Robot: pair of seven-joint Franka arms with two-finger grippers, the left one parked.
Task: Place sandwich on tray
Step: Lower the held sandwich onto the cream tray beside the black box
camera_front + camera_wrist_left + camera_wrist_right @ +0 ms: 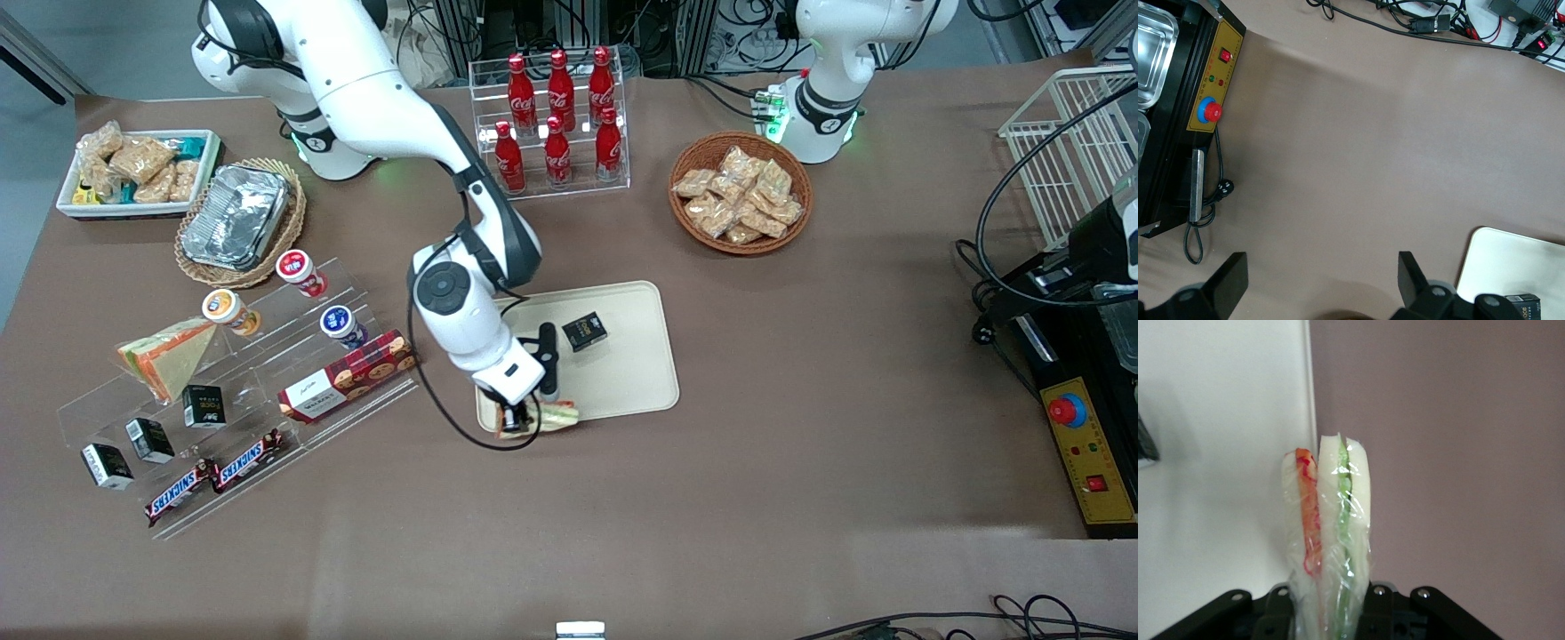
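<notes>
We note brown worktop [800, 444]. Cream tray [636, 373] near its middle. Acrylic rack [551, 124] holds red bottles [561, 84], "Coca-Cola" script legible. "Snickers" bars [213, 477] lie toward working arm's end. End effector [517, 418] sits over tray's near corner, clenched on sandwich [1331, 533]; wedge straddles tray rim, red and green filling visible. Small black box [585, 331] on tray, label unreadable.

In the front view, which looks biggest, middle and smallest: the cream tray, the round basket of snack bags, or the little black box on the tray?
1. Flat cream rectangular plastic tray
2. Round brown wicker basket of snack bags
3. Small black box

The gripper holds the clear-wrapped sandwich at the tray's near corner.
</notes>
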